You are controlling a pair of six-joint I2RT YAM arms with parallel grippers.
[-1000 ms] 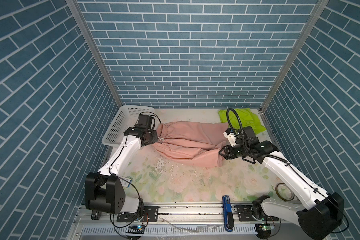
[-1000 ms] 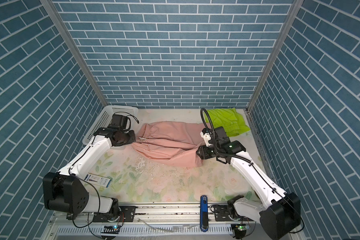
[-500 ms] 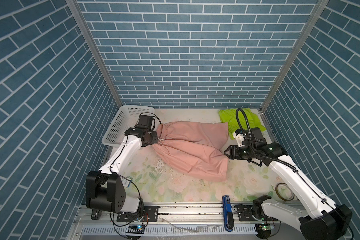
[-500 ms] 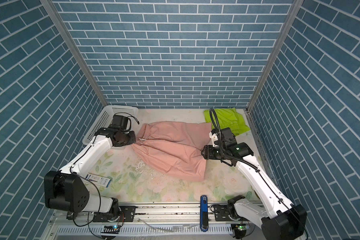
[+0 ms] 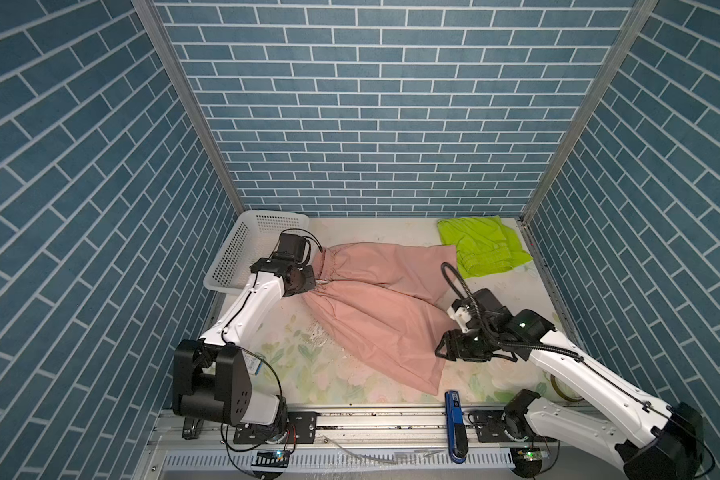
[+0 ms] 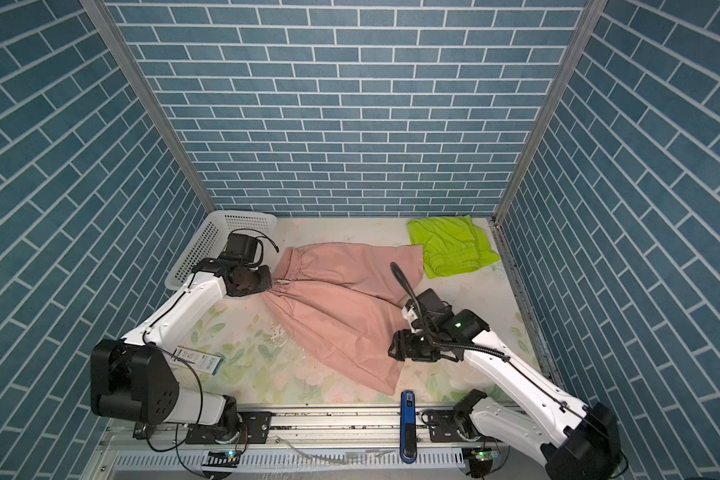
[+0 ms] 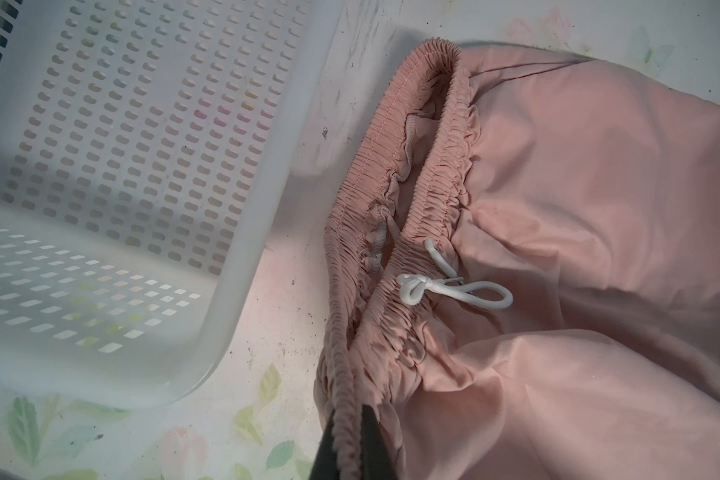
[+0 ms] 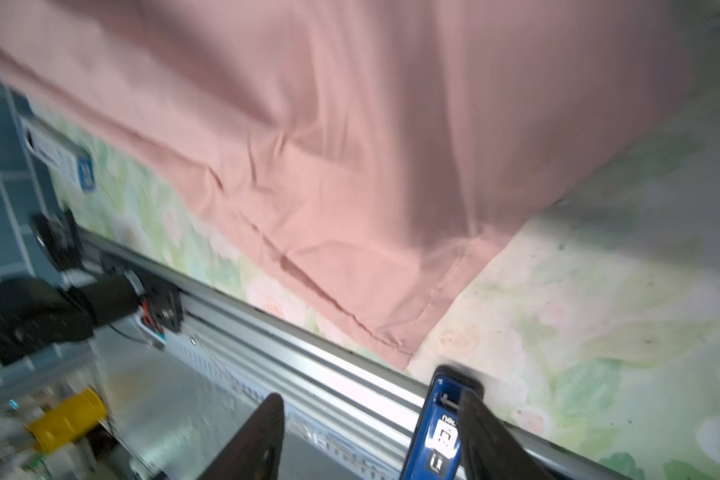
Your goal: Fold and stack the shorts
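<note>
Okay, your left tool (image 7: 348, 446) clamps the salmon-pink fabric shorts (image 5: 375, 316) by the waistband (image 7: 391, 166); right tool (image 8: 371, 401) apart, empty. Likely flattening; next: grab hem (image 8: 445, 282), fold.

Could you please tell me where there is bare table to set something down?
Free: front-left, between left arm and pink shorts; back strip between basket and green shorts. Crowded: centre and right, around the right gripper.

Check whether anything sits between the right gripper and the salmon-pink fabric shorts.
Nothing visible does. The open right gripper hangs close beside the hem edge of the salmon-pink fabric shorts, with at most bare floral table mat between them. The blue tool on the front rail lies off that line.
</note>
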